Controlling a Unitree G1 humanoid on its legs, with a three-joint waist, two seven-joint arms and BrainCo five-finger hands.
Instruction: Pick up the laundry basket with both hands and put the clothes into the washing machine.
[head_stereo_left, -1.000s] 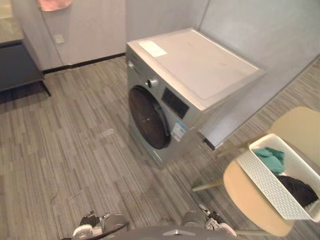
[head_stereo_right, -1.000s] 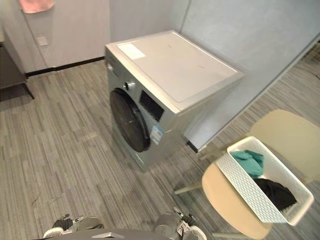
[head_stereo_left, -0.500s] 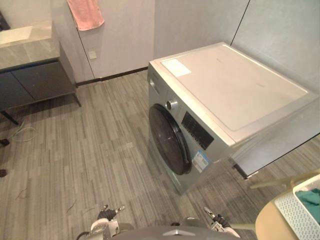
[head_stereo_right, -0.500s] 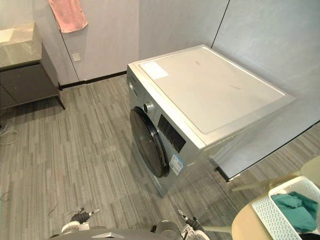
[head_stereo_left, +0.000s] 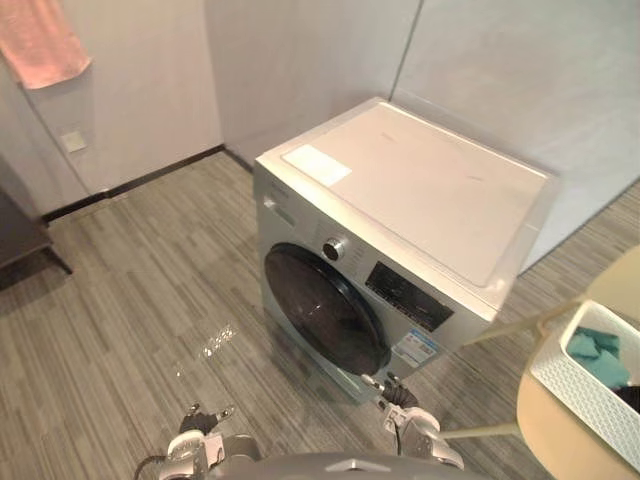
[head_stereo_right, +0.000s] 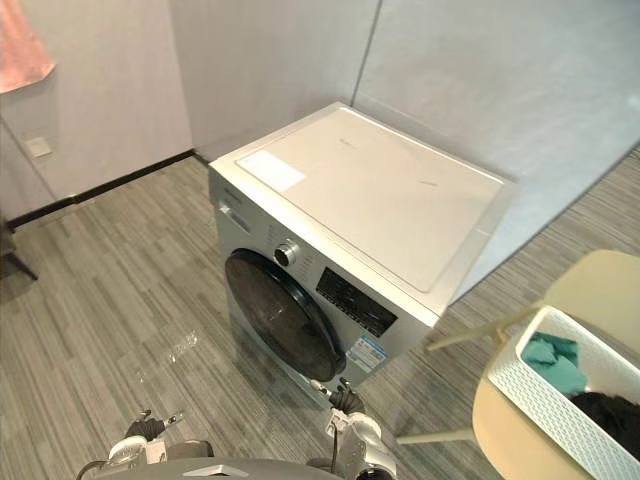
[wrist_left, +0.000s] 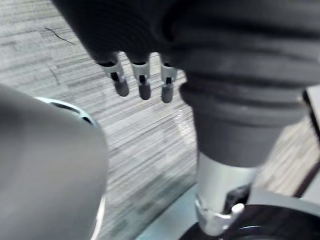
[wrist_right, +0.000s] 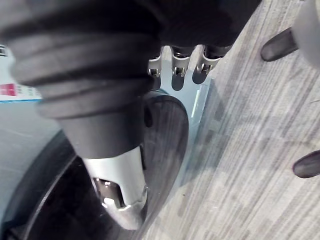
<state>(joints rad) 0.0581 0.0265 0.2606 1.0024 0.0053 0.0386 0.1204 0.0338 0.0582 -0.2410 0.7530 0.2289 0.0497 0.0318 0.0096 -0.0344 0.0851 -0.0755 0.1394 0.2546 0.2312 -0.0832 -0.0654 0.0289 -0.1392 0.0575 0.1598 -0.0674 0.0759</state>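
— Where is the laundry basket (head_stereo_right: 548, 402)?
— On the seat of a beige chair (head_stereo_right: 603, 288) to the robot's right, well apart from both hands. It is white with lattice sides, and a teal garment (head_stereo_right: 553, 362) and a dark garment (head_stereo_right: 612, 418) lie inside. The right eye view shows the dark one plainly. The left eye view cuts most of it off.
— And the washing machine (head_stereo_left: 420, 190)?
— Straight ahead, its round dark door (head_stereo_left: 322, 308) closed.
— The hands?
— Both hang low. The left hand (head_stereo_left: 196, 443) is over the grey plank floor (head_stereo_left: 130, 300). Its wrist view shows the fingers (wrist_left: 143, 85) straight and empty. The right hand (head_stereo_left: 412, 432) is just before the door's lower edge. Its own wrist view shows the fingers (wrist_right: 178, 70) loosely extended with nothing in them and the door glass close behind. I can't tell whether it touches the door.
— Anything else?
— A pink towel (head_stereo_left: 42, 45) hangs on the wall, upper left.
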